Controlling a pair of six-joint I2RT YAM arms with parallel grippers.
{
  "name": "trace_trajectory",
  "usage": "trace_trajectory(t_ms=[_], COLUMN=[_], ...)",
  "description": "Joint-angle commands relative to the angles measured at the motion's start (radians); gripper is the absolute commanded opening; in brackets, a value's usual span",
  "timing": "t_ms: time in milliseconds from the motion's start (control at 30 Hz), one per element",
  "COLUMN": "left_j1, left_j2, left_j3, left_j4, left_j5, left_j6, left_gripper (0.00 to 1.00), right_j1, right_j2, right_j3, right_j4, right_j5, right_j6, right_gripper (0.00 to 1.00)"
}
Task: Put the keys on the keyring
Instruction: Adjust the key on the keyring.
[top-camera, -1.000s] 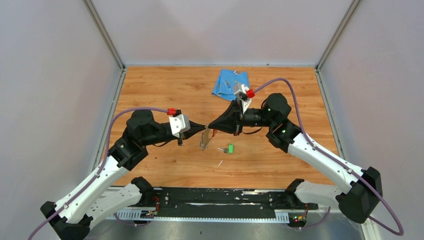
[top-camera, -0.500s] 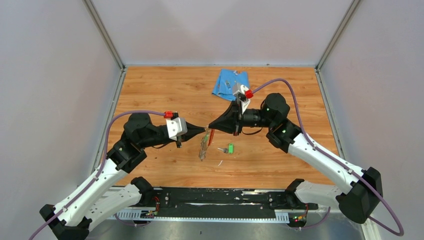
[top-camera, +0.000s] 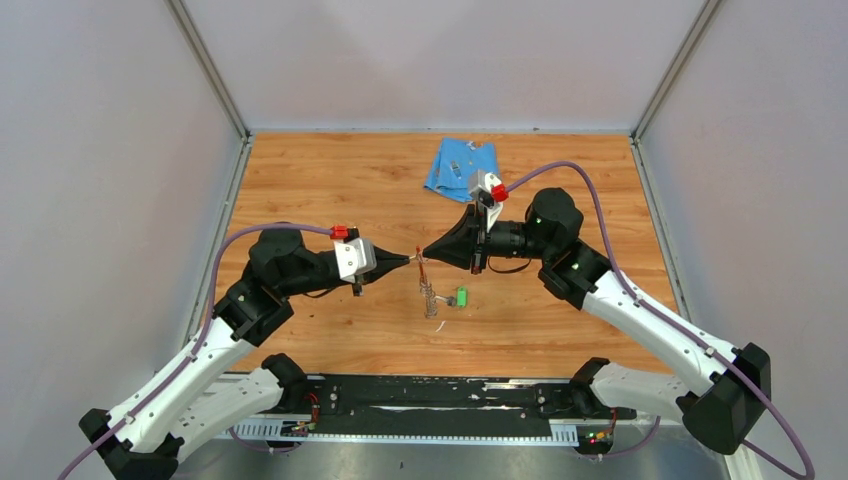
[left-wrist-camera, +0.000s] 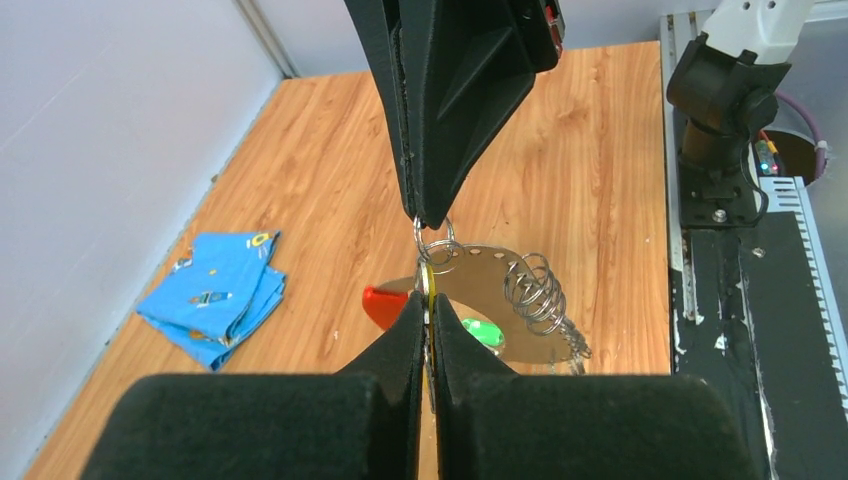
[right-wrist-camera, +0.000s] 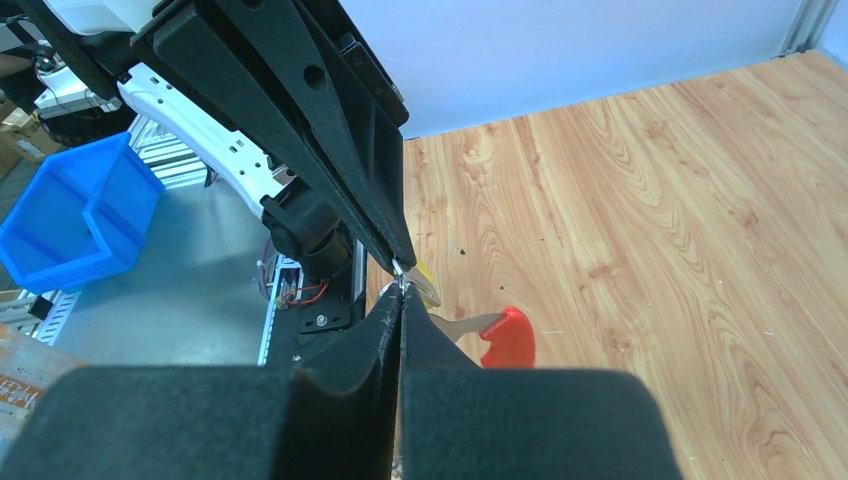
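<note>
Above the table's middle my two grippers meet tip to tip. My left gripper (top-camera: 408, 259) is shut on the yellow-headed key (left-wrist-camera: 428, 283), whose thin yellow edge shows between its fingers. Right in front of it, my right gripper (top-camera: 424, 253) is shut on a small ring at the top of the keyring (left-wrist-camera: 490, 290). That keyring is a flat silvery plate with holes and a red tip (right-wrist-camera: 508, 338), and a bunch of wire rings (left-wrist-camera: 535, 290) dangles from it. The green key (top-camera: 462, 296) lies on the wood just right of the hanging rings.
A folded blue cloth (top-camera: 460, 168) lies at the back of the table. The black mounting rail (top-camera: 430, 395) runs along the near edge. A blue bin (right-wrist-camera: 80, 215) stands off the table, beyond the rail.
The keyring has swung from slanting broadside to hanging edge-on under the tips, its rings now dangling toward the green key. Both grippers stay shut and have shifted slightly.
</note>
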Motion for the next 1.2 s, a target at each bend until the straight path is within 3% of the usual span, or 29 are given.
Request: trace_trajectory(t_ms=[0, 200, 233, 300, 367, 500, 600, 767, 1000, 1167], left_j1=[-0.001, -0.001, -0.001, -0.001, -0.001, 0.000, -0.001, -0.001, -0.001, -0.008], left_j2=[-0.006, -0.013, -0.013, -0.010, -0.007, -0.013, -0.033, -0.022, 0.091, 0.136], left_j3=[0.007, -0.001, -0.003, -0.006, -0.007, -0.027, -0.091, -0.203, -0.100, -0.109], left_j4=[0.010, -0.011, -0.019, -0.041, -0.061, -0.085, -0.065, 0.101, 0.155, 0.296], left_j5=[0.002, -0.032, -0.052, -0.094, -0.125, -0.093, -0.045, -0.014, -0.150, -0.184], left_j6=[-0.008, 0.016, 0.022, 0.032, 0.035, -0.026, -0.093, -0.230, -0.224, -0.299], left_gripper=[0.00, 0.00, 0.11, 0.43, 0.63, 0.72, 0.91, 1.00, 1.00, 0.97], right_j1=[-0.009, -0.008, -0.011, -0.014, -0.014, -0.015, -0.015, -0.015, -0.014, -0.015], right_j2=[-0.017, -0.025, -0.028, -0.032, -0.031, -0.032, -0.029, -0.006, 0.016, 0.025], right_j3=[-0.005, 0.000, 0.002, 0.009, 0.022, 0.043, 0.065, 0.113, 0.133, 0.128], right_j4=[0.038, 0.023, 0.022, 0.024, 0.025, 0.023, 0.013, 0.007, 0.037, 0.067], right_j5=[0.019, 0.026, 0.028, 0.033, 0.048, 0.118, 0.176, 0.228, 0.232, 0.236], right_j6=[0.003, -0.011, -0.011, -0.002, 0.006, 0.012, 0.012, 0.022, 0.049, 0.073], right_gripper=[0.00, 0.00, 0.01, 0.00, 0.00, 0.01, 0.01, 0.01, 0.01, 0.00])
